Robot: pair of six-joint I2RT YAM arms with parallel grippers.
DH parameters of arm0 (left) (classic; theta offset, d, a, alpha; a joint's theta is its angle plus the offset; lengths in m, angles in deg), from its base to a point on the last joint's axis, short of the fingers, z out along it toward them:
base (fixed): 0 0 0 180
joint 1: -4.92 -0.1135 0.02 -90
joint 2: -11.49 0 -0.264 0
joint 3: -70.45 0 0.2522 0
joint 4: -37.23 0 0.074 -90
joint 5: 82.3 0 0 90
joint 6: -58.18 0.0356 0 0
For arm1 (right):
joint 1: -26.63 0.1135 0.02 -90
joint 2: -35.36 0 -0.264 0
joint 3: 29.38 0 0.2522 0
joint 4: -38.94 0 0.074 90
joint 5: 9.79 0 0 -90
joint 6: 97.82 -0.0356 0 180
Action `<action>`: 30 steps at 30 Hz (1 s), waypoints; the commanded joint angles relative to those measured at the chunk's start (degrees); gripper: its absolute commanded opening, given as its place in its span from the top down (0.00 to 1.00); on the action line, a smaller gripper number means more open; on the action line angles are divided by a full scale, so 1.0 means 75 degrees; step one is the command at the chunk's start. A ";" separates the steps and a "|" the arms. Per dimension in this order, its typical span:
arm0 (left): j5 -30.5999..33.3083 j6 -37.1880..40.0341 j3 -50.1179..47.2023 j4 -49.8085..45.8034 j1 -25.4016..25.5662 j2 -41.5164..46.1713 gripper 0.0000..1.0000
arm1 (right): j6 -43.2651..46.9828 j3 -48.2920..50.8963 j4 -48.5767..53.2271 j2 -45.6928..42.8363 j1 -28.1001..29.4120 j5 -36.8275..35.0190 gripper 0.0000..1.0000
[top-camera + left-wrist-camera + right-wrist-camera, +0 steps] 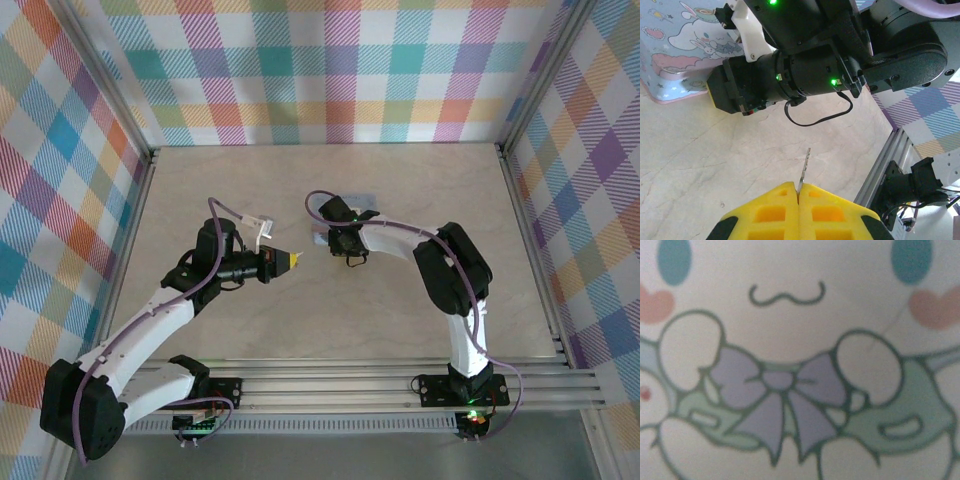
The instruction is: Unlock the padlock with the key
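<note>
The key (pixel 804 167) is a thin metal sliver whose blade sticks out from between the yellow fingertips of my left gripper (pixel 798 192), which is shut on it. That gripper (pixel 293 260) hovers over the table left of centre and points right, toward the right arm. My right gripper (pixel 328 238) reaches down against the pale-blue cartoon-print tin (pixel 362 198); one yellow finger (pixel 719 95) shows beside the tin (pixel 680 45). Its jaws are open, but how far they stand apart and whether they are moving is unclear. The right wrist view sits blurred and very close on the tin's print (pixel 790 315). The padlock is hidden.
Aluminium rails (pixel 400 385) run along the near edge by the arm bases, and one rail (pixel 885 160) shows at the right of the left wrist view. Plaid walls (pixel 330 70) close in the marble-patterned table (pixel 300 330) on three sides.
</note>
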 commanded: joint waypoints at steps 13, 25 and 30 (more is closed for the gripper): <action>-0.0058 0.0313 -0.0204 0.0144 0.0048 -0.0029 1.00 | 0.0038 0.0522 0.0734 -0.1375 -0.0243 0.0279 1.00; -0.0471 -0.0130 -0.0596 0.2911 0.0167 -0.1461 1.00 | -0.1721 0.1598 0.2002 -0.2942 -0.1128 0.1920 1.00; -0.0637 -0.0094 -0.0346 0.3534 0.0347 -0.2211 1.00 | -0.1898 0.0829 0.2696 -0.2844 -0.1367 0.2685 1.00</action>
